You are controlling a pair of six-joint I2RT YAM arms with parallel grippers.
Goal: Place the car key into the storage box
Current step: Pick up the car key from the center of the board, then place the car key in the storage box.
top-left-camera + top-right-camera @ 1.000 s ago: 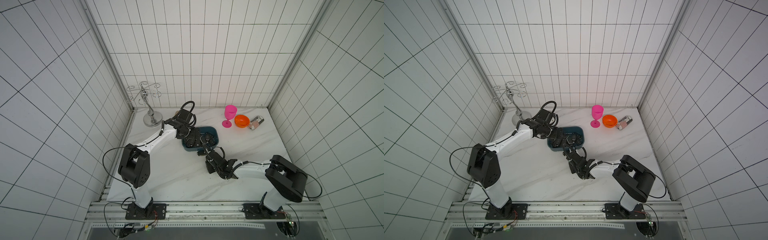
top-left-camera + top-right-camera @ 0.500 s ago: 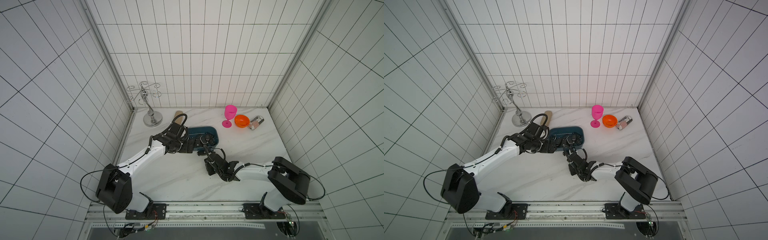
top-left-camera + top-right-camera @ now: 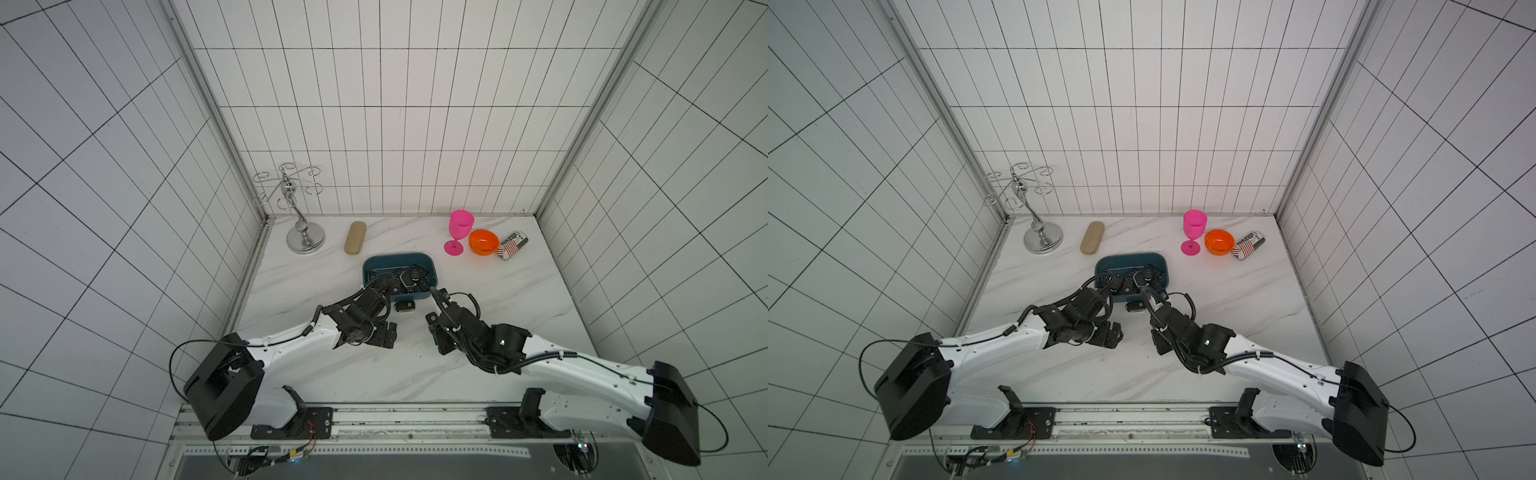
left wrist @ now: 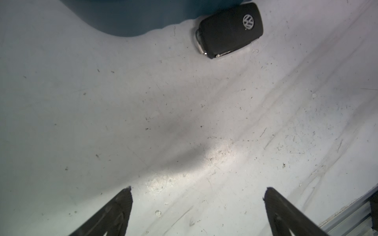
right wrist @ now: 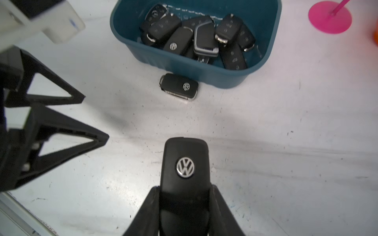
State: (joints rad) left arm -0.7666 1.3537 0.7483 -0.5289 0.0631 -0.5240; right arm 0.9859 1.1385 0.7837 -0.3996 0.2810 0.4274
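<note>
The storage box [image 5: 214,75] is a teal tub holding several black car keys; it shows in both top views [image 3: 376,262] [image 3: 1113,262]. My right gripper [image 5: 185,187] is shut on a black car key [image 5: 185,163] with a silver badge, held above the table a short way in front of the box. The same gripper [image 3: 434,293] shows in a top view. Another car key [image 5: 179,86] [image 4: 230,30] [image 3: 405,306] lies on the table against the box's front wall. My left gripper [image 4: 197,191] [image 3: 384,334] hangs open and empty over bare table, in front of that key.
Along the back wall stand a metal hook stand [image 3: 305,241], a tan oblong case [image 3: 354,243], a pink goblet [image 3: 459,230], an orange bowl [image 3: 483,242] and a striped can [image 3: 512,245] on its side. The left gripper's fingers [image 5: 61,122] sit close beside the right gripper.
My left arm has pulled back from the box to the table in front of it, still open. My right gripper has shut on a car key and moved a little to the right.
</note>
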